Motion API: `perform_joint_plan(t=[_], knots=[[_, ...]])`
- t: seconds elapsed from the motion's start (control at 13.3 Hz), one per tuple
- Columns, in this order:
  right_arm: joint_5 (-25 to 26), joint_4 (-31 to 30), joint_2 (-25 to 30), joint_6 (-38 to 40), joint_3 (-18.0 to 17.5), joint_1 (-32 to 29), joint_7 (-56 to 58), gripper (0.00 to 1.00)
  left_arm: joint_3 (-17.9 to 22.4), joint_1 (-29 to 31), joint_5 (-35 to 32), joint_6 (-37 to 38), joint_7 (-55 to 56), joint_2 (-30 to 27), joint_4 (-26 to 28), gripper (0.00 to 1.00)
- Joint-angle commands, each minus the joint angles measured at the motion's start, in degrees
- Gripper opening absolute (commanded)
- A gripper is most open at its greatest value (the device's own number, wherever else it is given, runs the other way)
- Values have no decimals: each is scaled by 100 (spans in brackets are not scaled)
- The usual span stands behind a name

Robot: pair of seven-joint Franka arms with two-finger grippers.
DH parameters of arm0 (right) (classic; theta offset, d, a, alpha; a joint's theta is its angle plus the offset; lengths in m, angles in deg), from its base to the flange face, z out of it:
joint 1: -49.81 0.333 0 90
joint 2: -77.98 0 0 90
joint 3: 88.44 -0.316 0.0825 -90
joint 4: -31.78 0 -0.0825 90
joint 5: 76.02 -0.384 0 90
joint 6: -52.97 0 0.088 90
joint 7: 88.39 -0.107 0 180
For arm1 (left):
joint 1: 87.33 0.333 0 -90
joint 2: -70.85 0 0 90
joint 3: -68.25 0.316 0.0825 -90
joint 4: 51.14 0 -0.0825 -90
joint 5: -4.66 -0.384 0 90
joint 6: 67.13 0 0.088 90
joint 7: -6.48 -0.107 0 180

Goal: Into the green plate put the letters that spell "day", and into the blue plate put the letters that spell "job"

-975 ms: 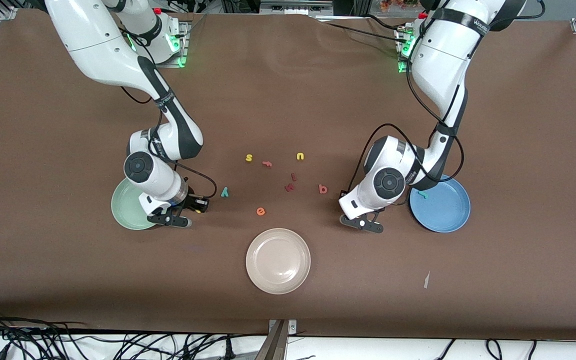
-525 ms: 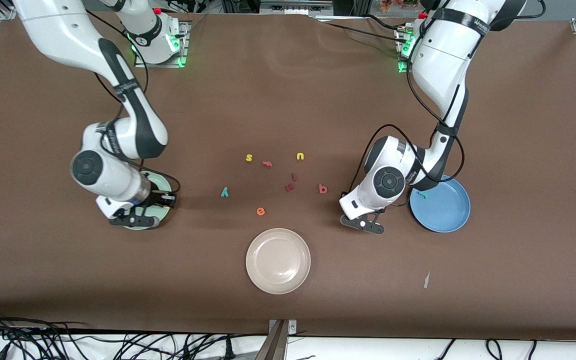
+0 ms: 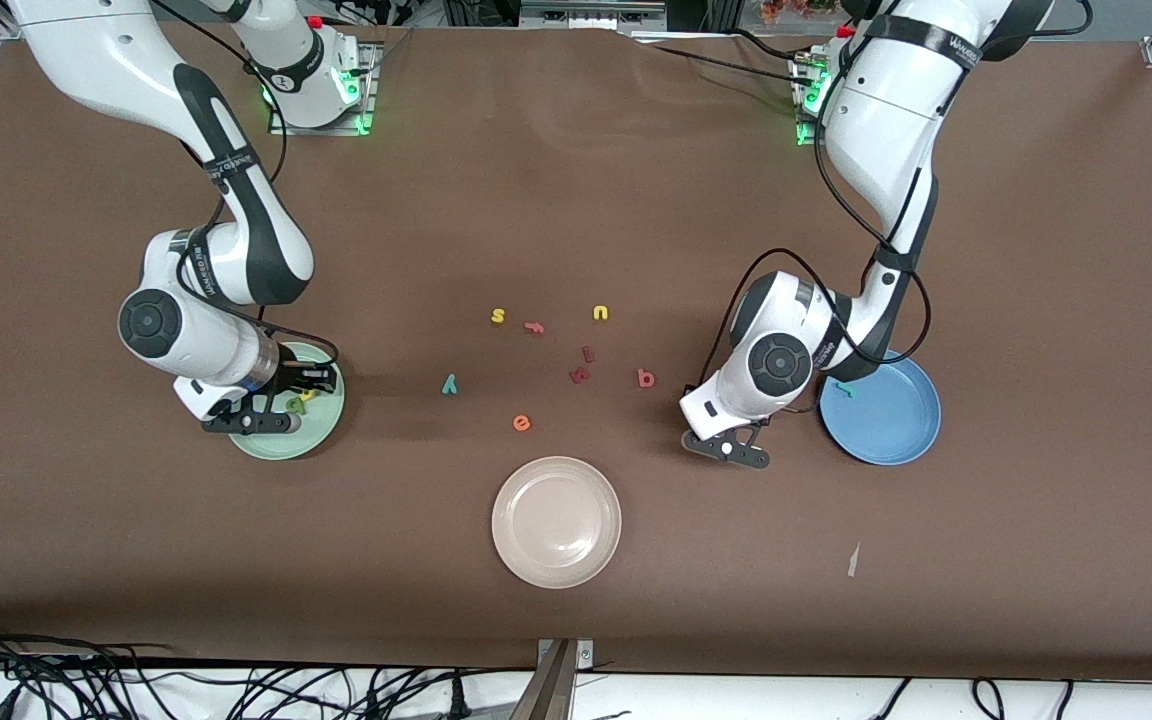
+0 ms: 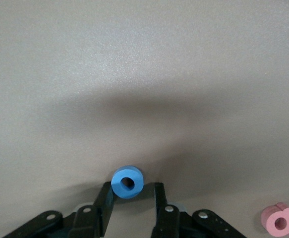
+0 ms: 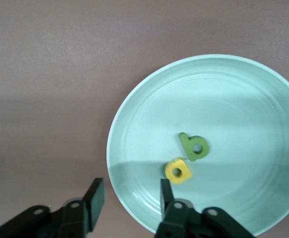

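The green plate [image 3: 318, 430] [image 5: 243, 89] holds a dark green letter [image 3: 293, 405] [image 5: 194, 146] and a yellow letter [image 3: 308, 394] [image 5: 178, 170]. My right gripper [image 3: 246, 422] [image 5: 129, 191] hangs open over that plate's edge, nothing between its fingers. The teal "y" [image 3: 449, 384] lies on the table toward the middle. My left gripper [image 3: 731, 448] [image 4: 132, 191] is low at the table beside the blue plate [image 3: 891, 425], open around the blue "o" [image 4: 128, 182]; one finger touches it, the other stands apart. A teal hooked letter [image 3: 844, 388] lies in the blue plate. The salmon-pink letter [image 3: 645, 377] [image 4: 280, 220] lies nearby.
A beige plate [image 3: 556, 520] sits nearer the front camera, mid-table. Loose letters lie in the middle: yellow "s" [image 3: 498, 316], pink "f" [image 3: 534, 327], yellow "u" [image 3: 600, 313], two dark red ones [image 3: 581, 366], orange "e" [image 3: 521, 423]. A paper scrap [image 3: 852, 560] lies near the front.
My right arm swung from beside the green plate to over it, opened, and the yellow letter now lies in the plate. My left gripper's fingers narrowed around the blue "o".
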Motion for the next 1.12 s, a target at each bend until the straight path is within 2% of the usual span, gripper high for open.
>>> perform_joint_plan(t=[0.0, 0.38, 0.75, 1.05], knots=[[-47, -186, 164, -109, -49, 17, -223, 57, -4, -19, -167, -157, 116, -99, 175, 39], [-4, -89, -125, -626, -49, 807, -1690, 57, 5, -19, -167, -237, 116, -64, 184, 29], [5, 271, -529, -751, -49, 1405, -2438, 56, -4, -19, -158, -237, 116, -63, 175, 25], [479, 526, -872, -847, -40, 1634, -3044, 56, -4, -11, -158, -229, 186, -64, 158, 25]])
